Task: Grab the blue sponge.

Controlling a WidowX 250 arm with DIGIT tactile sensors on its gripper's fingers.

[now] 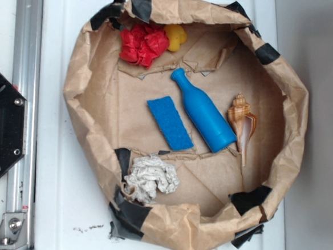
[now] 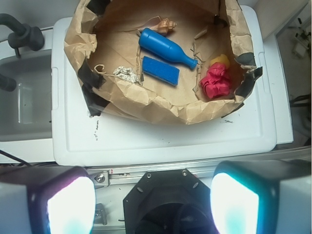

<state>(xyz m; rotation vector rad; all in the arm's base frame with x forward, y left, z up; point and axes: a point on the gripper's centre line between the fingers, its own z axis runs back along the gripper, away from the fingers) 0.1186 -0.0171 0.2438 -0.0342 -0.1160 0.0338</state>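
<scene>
Inside paper bin (image 1: 89, 91), blue sponge (image 1: 170, 123) flat, long axis diagonal, beside bottle (image 1: 204, 113)

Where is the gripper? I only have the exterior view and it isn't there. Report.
Observer: The wrist view shows the gripper over the black base, short of the paper bag, with the blue sponge ahead inside the bag.
Operator: Give me the jaw state.
Observer: Open. The two fingers stand wide apart with nothing between them.
</scene>
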